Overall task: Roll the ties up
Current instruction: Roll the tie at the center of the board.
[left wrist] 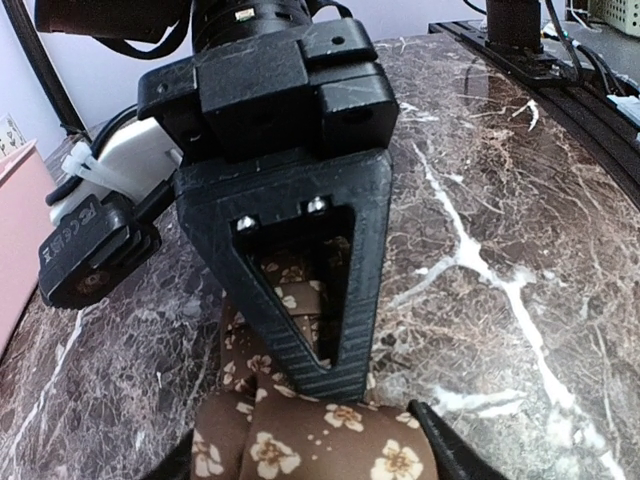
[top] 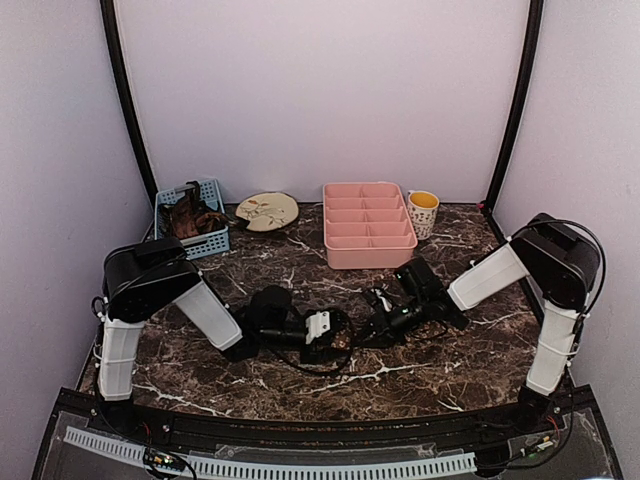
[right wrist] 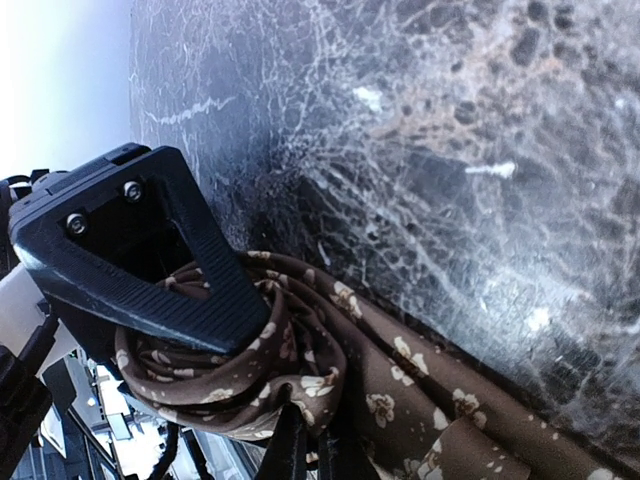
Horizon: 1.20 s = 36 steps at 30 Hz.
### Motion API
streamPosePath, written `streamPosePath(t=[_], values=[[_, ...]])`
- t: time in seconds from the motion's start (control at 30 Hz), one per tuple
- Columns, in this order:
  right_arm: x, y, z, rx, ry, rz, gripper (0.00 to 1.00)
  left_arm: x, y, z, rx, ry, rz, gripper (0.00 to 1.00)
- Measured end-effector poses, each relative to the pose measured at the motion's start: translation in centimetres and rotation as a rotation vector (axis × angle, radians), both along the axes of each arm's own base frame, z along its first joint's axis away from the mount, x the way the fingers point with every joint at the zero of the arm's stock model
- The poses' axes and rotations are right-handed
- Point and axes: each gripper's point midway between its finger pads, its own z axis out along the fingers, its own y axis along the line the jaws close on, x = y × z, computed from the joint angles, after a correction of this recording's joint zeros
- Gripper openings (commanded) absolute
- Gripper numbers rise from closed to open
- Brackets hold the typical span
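From above, the left gripper and the right gripper are meeting tip to tip at the middle of the bench; the tie they are sharing is lying in the narrow space between them, too dark to pick out here; neither arm is nearer than the other. Well behind, the blue basket is holding spare ties; the wooden disc, the pink tray and the cup are standing apart from the work and not blocking it.

From the left wrist, the bunched tie is filling the gap between this gripper's own fingers, which are still closing on it; the cloth is running straight ahead under the right gripper's triangular finger, so its long axis is following the line joining the two.

From the right wrist, its own fingers are sitting almost together, seemingly pinching a fold of the tie; the rest is looping under the left gripper's finger and trailing off along the bench; I judge that finger is crowding any next turn.
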Motion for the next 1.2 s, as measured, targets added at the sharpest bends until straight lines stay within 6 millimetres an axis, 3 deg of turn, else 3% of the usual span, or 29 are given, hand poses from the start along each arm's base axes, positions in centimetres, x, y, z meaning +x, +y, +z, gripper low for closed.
streamPosePath(t=[0.1, 0.23, 0.5, 0.73, 1.2], values=[[-0.3, -0.1, 0.0, -0.003, 0.006, 0.010, 0.14, 0.1, 0.0, -0.2, 0.016, -0.010, -0.015, 0.35], [-0.3, -0.3, 0.7, -0.011, -0.013, 0.014, 0.28, -0.2, 0.2, -0.5, 0.022, 0.014, -0.031, 0.29], [0.9, -0.5, 3.5, 0.005, -0.125, -0.003, 0.29, 0.5, 0.9, -0.4, 0.000, 0.138, -0.003, 0.27], [1.8, -1.1, 0.9, -0.079, -0.130, -0.019, 0.28, 0.7, 1.3, -0.3, -0.019, 0.236, 0.022, 0.27], [1.5, -0.9, 0.7, -0.046, -0.147, 0.003, 0.27, 1.1, 2.9, 0.6, -0.027, 0.366, 0.111, 0.28]])
